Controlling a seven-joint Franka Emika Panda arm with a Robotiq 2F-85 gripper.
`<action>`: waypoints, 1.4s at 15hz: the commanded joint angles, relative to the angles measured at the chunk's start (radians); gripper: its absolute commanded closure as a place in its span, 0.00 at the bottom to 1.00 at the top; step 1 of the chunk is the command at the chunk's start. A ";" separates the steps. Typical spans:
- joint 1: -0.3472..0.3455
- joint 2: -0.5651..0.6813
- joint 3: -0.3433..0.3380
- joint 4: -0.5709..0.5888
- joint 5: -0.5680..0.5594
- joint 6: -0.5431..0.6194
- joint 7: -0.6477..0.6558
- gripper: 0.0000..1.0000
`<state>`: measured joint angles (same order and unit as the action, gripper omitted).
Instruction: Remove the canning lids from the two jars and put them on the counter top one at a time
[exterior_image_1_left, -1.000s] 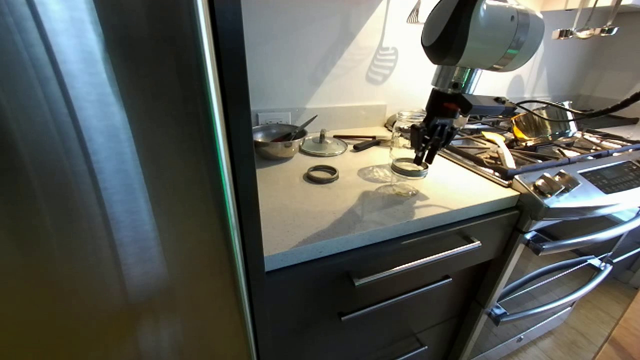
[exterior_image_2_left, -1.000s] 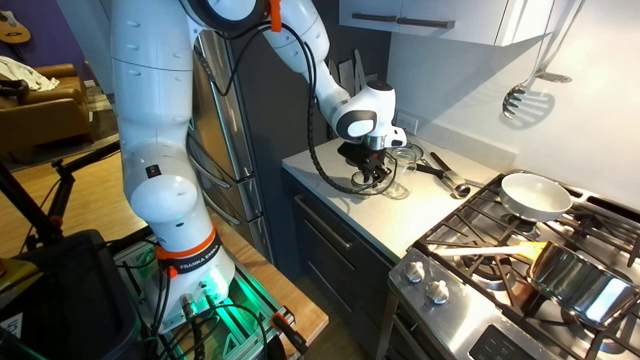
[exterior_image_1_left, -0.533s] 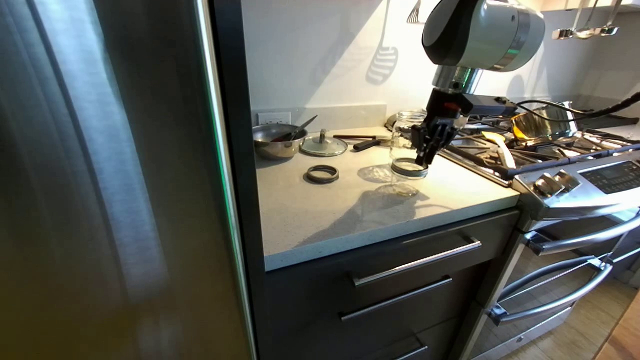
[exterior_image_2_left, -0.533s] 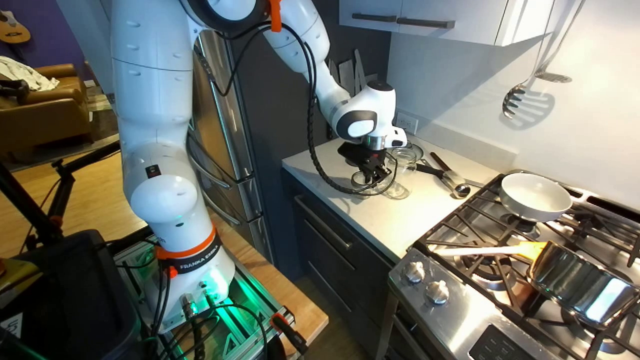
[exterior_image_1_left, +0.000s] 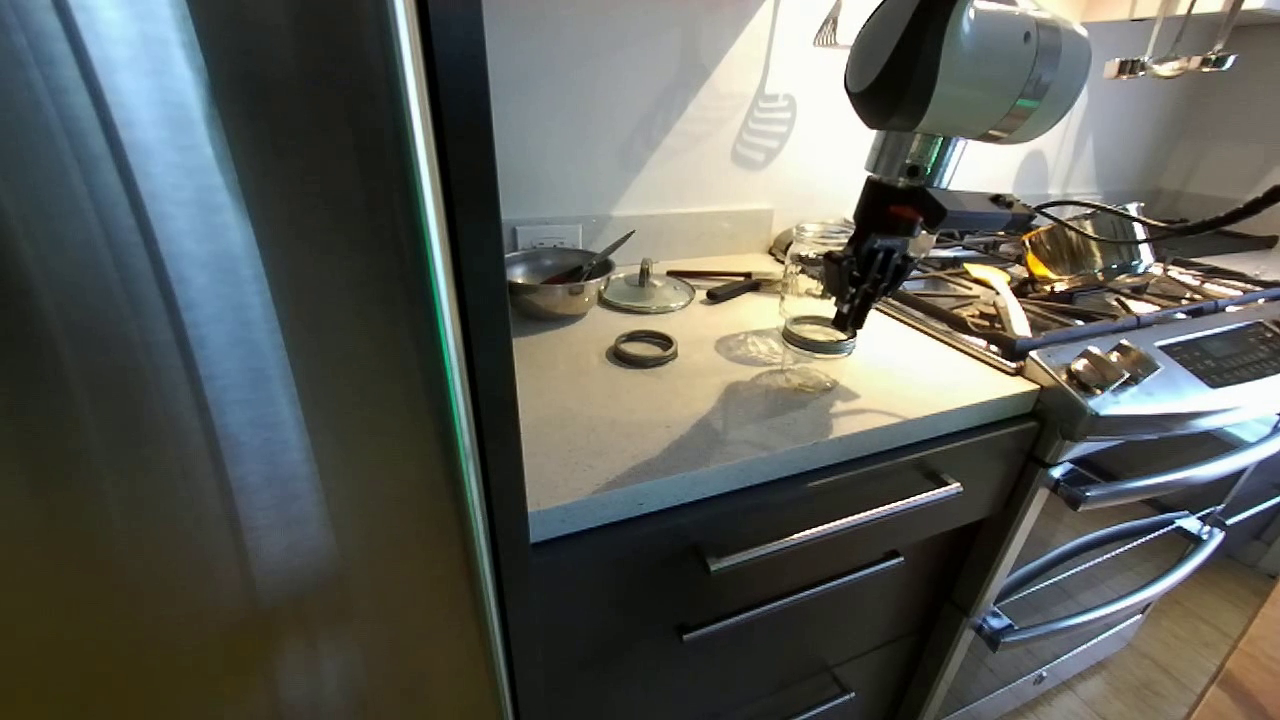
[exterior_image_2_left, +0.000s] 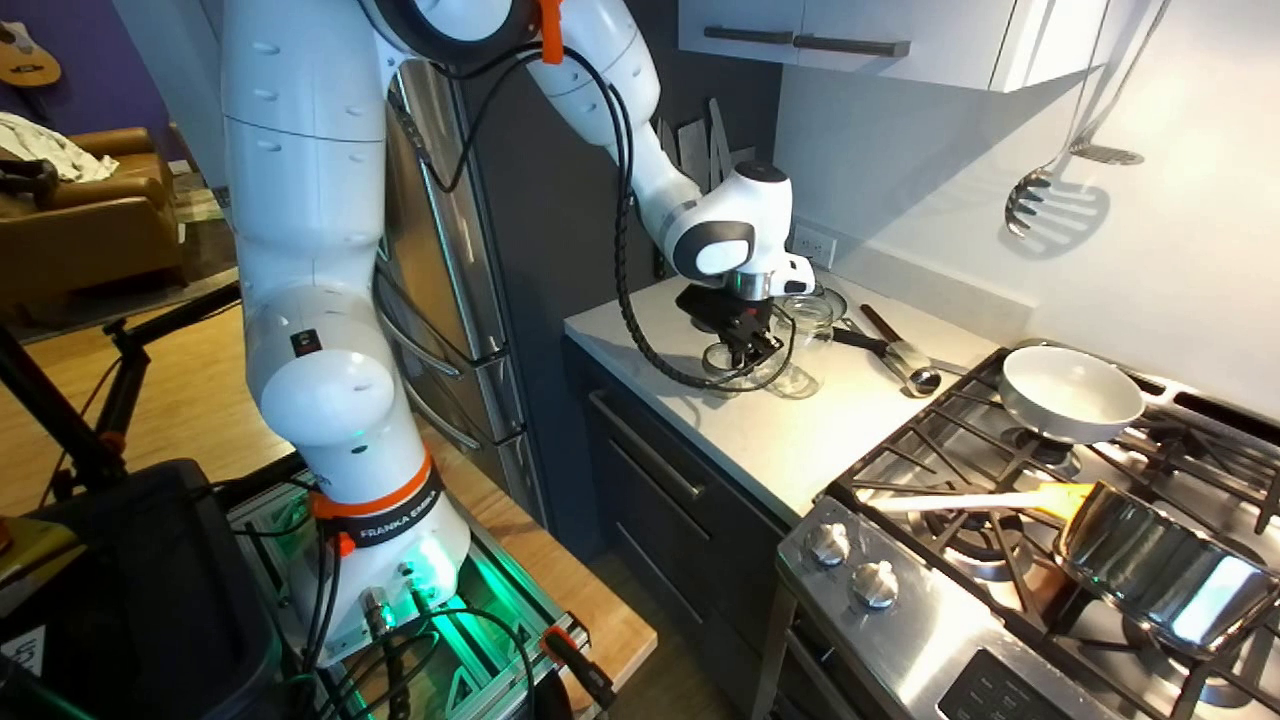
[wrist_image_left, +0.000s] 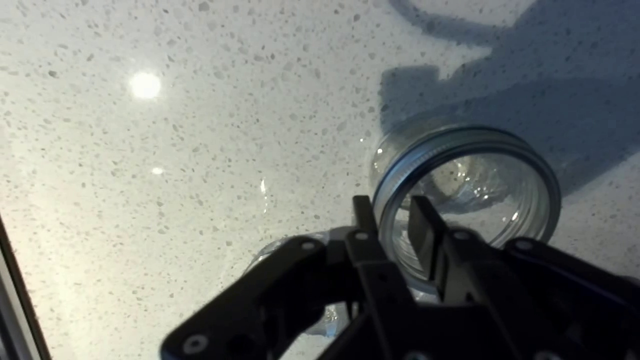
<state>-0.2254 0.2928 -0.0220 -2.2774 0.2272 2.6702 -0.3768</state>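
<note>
Low and right of centre in the wrist view, claw (wrist_image_left: 392, 207): parted, one finger just outside the canning band (wrist_image_left: 412, 163), the other within its ring; no grip to be seen, contact can't be told.
Banded jar (exterior_image_1_left: 808, 375): upright on the table (exterior_image_1_left: 580, 430), right of centre in an exterior view.
Pinch: close softly on the band alone; catching glass as well would probably hoist the jar.
Lift: best straight up, minding the bare-mouthed jar (exterior_image_1_left: 802, 270) just behind.
Set-down: lay it flat near the loose band (exterior_image_1_left: 646, 360), centre frame, then spread the fingers.
</note>
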 joint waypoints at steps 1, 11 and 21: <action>-0.019 0.005 0.015 0.004 0.018 -0.006 -0.024 0.75; -0.016 0.004 0.016 0.003 0.014 -0.006 -0.019 0.87; -0.009 -0.008 0.015 -0.004 0.004 -0.003 -0.011 0.95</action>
<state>-0.2254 0.2922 -0.0163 -2.2770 0.2272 2.6702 -0.3771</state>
